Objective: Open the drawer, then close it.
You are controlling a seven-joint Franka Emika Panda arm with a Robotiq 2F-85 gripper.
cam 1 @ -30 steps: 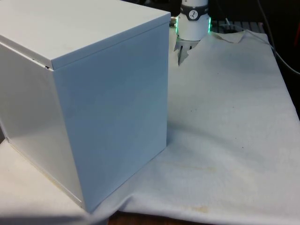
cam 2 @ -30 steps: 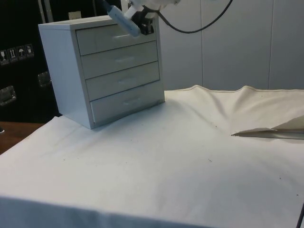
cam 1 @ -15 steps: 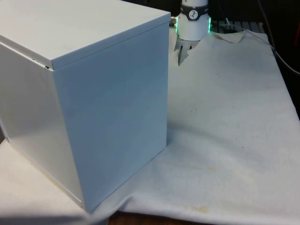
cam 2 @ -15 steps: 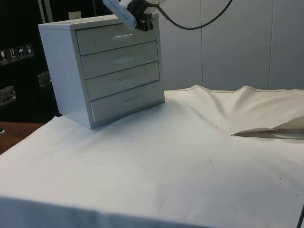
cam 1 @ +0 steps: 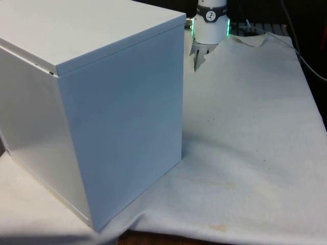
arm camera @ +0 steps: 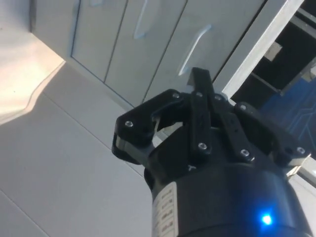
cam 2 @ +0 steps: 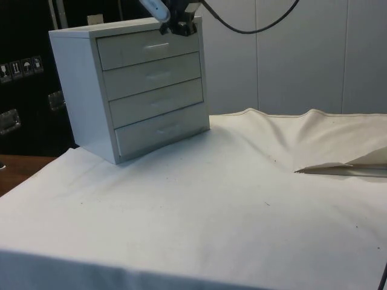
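- While you read the front view, note that the pale grey-white box-shaped chest of drawers (cam 1: pixel 97 112) turns its blank back and side to you on the white-clothed tabletop (cam 1: pixel 250 148), toward that view's left.
- From the side view, you see four flat drawer fronts, all flush; the top drawer (cam 2: pixel 148 48) has a slim pale bar handle (cam 2: pixel 158 45), and the black two-finger gripper (cam 2: pixel 180 24) hangs at the chest's upper corner, near that handle.
- Through the wrist view, you find the gripper (arm camera: pixel 200 96) with its jaws drawn narrow, holding nothing, drawer fronts beyond it.
- Expect a stiff, smooth drawer that probably slides lightly; take it by the handle's middle.
- Mind the rumpled cloth fold (cam 2: pixel 338 166), well apart; nothing blocks the drawer's travel.
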